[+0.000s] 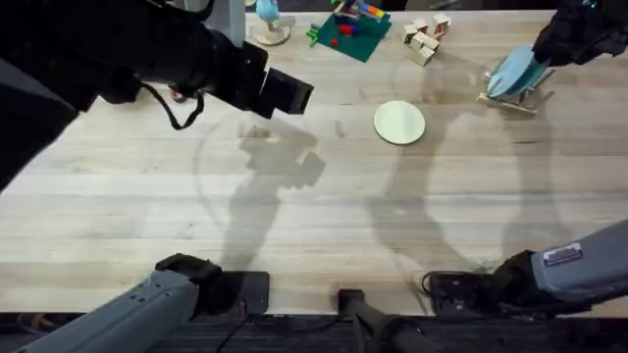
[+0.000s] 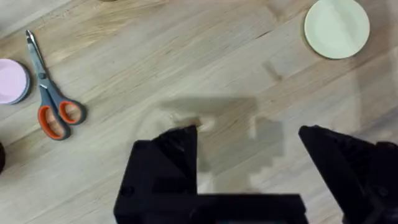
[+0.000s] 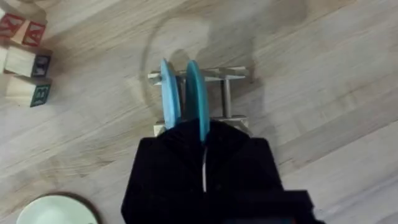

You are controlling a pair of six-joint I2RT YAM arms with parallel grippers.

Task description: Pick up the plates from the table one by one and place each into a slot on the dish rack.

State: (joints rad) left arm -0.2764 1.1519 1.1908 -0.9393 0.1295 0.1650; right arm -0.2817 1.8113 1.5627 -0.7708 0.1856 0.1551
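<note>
Already the right gripper (image 3: 203, 140) is clamped on the turquoise plate (image 3: 196, 99) in the dish rack (image 3: 230, 93) — the cream plate (image 1: 399, 123) waits on the desk (image 1: 294, 226), left gripper (image 2: 249, 155) apart.

Three plates in all: two blue plates (image 3: 169, 93) (image 3: 198, 99) stand on edge in one dish rack (image 3: 230, 93), and one cream plate (image 1: 399, 124) lies on the desk (image 1: 147, 216). There is one pair of scissors (image 2: 50, 93), one pink dish (image 2: 12, 81) and one pile of wooden blocks (image 1: 425, 37).

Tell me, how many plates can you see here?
3. A pale cream-yellow round plate lies flat on the wooden table. Two blue plates stand upright in the small wooden dish rack: a paler one and a brighter turquoise one.
</note>
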